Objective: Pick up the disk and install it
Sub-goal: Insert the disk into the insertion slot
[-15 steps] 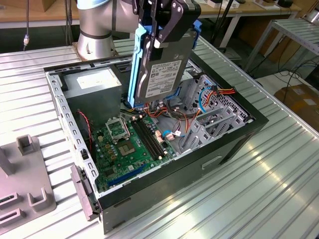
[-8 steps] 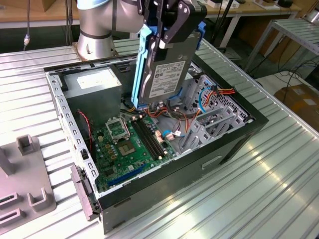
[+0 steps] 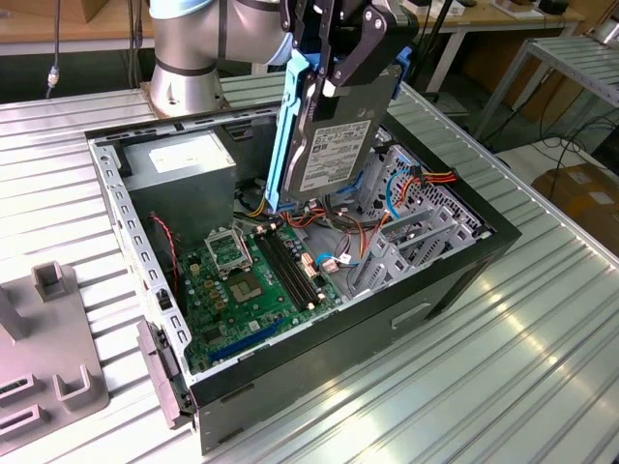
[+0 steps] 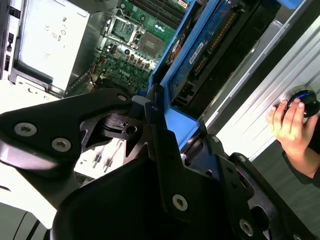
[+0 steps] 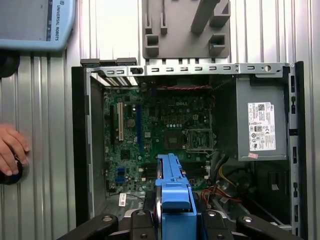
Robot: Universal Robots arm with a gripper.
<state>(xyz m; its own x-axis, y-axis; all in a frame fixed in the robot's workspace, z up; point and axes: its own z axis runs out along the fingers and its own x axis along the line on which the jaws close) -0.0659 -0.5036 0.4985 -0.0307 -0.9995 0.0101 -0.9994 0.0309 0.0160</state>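
Observation:
The disk (image 3: 334, 145), grey metal with a white label and blue carrier rails, hangs upright on edge above the open computer case (image 3: 406, 309). My gripper (image 3: 334, 72) is around its upper end, black fingers on both faces. The disk's lower edge sits over the cables near the motherboard (image 3: 247, 280), just beside the metal drive cage (image 3: 416, 232). In the second wrist view the blue rail of the disk (image 4: 200, 55) runs out from my gripper (image 4: 165, 130). The first wrist view looks down the disk's blue edge (image 5: 172, 185) between the fingers (image 5: 145, 222).
A grey power supply (image 3: 184, 164) fills the case's far corner. A grey plastic fixture (image 3: 48, 367) lies on the ribbed table at the exterior view's left. The arm's base (image 3: 189, 58) stands behind the case. A person's hand (image 4: 287, 122) rests on a round device on the table.

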